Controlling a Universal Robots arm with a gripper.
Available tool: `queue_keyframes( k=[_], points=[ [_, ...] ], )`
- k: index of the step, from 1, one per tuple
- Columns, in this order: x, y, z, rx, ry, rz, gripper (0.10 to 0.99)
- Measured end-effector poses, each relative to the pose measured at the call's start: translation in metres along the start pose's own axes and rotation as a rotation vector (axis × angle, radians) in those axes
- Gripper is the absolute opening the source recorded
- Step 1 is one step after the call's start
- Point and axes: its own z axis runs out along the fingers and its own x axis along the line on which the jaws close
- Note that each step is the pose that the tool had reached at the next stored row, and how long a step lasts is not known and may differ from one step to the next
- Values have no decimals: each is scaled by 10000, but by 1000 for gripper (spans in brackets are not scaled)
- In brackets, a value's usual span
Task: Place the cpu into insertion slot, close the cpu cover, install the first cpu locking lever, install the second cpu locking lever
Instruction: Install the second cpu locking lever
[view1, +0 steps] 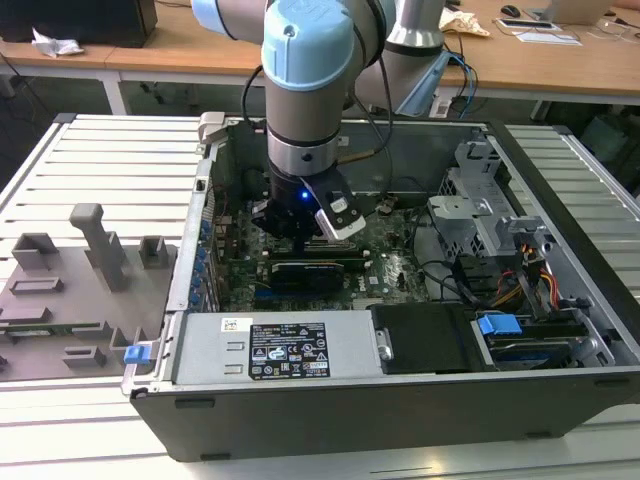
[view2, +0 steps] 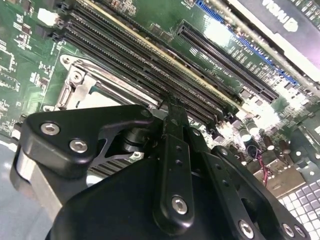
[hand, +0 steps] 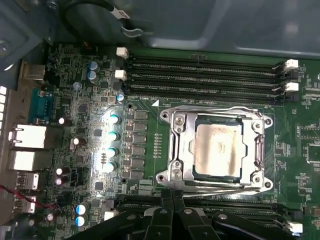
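Your gripper (hand: 172, 200) low over the green board (hand: 150, 100), fingers pressed together, holding nothing, tips beside the socket (hand: 216, 150), chip (hand: 218, 148) seated, cover (hand: 182, 145) down.

The black gripper (view2: 172, 107), fingertips pressed together, hovers over a green motherboard (view2: 20, 55), its tips reaching the long black memory slots (view2: 150, 65). Just beside those slots, a silvery socket frame (view2: 82, 85) shows partly behind the gripper's body, with a lever along its edge.
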Motion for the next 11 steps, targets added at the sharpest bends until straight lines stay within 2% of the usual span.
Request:
queue_keyframes(
  k=[1,3,5,11],
  points=[
    [3,-6,10,-86,-5,1,106],
    [12,-33,37,-322,-19,3,106],
    [32,-52,44,-662,-39,5,106],
    [51,-59,90,-849,-47,3,106]
  ],
)
